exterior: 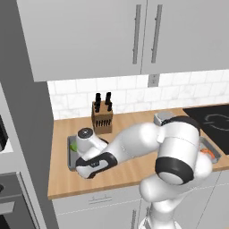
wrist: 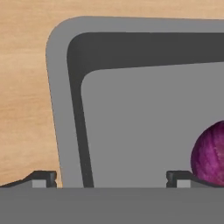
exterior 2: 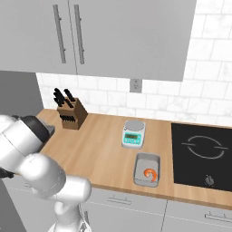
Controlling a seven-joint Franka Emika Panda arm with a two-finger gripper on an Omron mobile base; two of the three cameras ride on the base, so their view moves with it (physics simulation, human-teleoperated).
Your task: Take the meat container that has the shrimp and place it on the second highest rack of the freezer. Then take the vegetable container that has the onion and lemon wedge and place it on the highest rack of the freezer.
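Tool (wrist: 111, 177) lowered over vegetable container (wrist: 140, 127) at left end of wooden desk (exterior: 129, 172), near knife block (exterior: 102, 117). Fingers spread astride container's left rim, one outside, one inside; nothing seen gripped, contact perhaps not made. Onion (wrist: 210, 153) seen inside tray. Shrimp (exterior 2: 151, 173) seen in meat container (exterior 2: 147, 169) before scale (exterior 2: 133, 134), beside cooktop (exterior 2: 204, 154).

Your end effector (wrist: 111, 179) straddles the left wall of the vegetable tray (wrist: 59, 109): one fingertip over bare bench (wrist: 22, 87), the other inside, touching or just beside the onion (wrist: 210, 155). The tray floor ahead is open. The knife block (exterior: 102, 117) stands just behind the tray; the scale (exterior 2: 133, 133) and shrimp tray (exterior 2: 147, 170) sit well apart.
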